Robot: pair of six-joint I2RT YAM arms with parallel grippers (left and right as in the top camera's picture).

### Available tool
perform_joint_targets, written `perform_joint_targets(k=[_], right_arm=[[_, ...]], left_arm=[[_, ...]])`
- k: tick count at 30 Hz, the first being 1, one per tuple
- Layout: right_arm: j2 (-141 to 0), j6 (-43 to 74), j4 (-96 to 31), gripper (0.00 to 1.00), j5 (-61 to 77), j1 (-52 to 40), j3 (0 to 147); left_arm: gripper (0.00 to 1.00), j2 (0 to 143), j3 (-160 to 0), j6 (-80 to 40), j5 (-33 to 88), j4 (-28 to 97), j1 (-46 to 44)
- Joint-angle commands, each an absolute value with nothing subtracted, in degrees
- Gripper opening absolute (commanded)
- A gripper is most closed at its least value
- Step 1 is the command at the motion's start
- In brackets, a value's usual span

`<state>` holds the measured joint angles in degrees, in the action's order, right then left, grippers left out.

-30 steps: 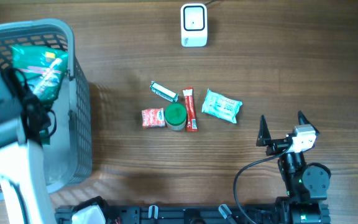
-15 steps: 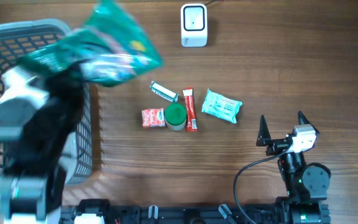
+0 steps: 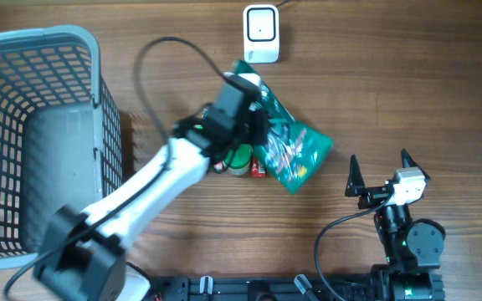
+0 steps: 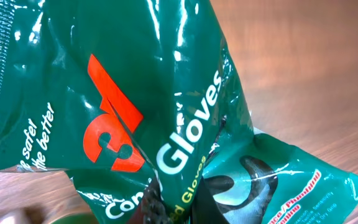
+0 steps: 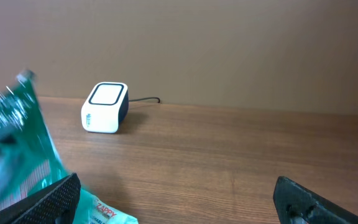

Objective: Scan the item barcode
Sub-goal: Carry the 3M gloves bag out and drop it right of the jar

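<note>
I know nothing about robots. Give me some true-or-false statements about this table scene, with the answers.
1. The left end effector grips a green glove packet. True.
2. That packet lies in the basket. False: it is held above the table, near the scanner.
3. The right end effector is open and empty. True.
4. The scanner is black. False: it is white.

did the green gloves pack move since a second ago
Yes. The gloves pack has gone right, out of the basket at the left edge, and now hangs just below the white scanner.
</note>
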<state>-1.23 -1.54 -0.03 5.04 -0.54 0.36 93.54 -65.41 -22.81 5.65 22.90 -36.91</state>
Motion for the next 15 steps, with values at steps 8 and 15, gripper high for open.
perform_joint_targets(k=[8,15], right_arm=[[-1.02,-1.13,0.16,1.00,4.69,-0.51,0.30],[-1.02,-1.13,0.16,1.00,4.69,-0.51,0.30]], left_arm=[[0.38,96.66,-65.25,-14.11,1.80,21.50,-42.76],[1.00,92.49,-69.12,-14.11,-1.21,24.75,-42.74]])
